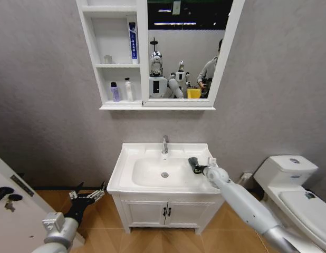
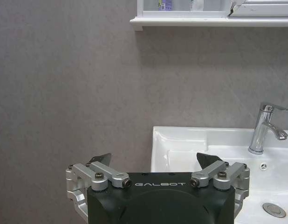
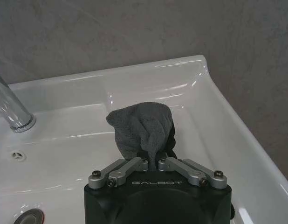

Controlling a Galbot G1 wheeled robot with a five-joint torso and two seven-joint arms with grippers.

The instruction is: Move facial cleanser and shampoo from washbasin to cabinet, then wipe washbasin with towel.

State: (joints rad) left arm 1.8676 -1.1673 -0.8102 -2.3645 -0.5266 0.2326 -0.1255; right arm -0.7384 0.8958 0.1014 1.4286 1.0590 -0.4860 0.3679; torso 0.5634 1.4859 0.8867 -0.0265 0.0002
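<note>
The right gripper had its fingers clenched on the dark grey towel, which was bunched against the inner right side of the washbasin, near the chrome tap. The left gripper hung low to the left of the washbasin, fingers spread wide and holding nothing. Two bottles stood on the lower shelf of the cabinet above.
</note>
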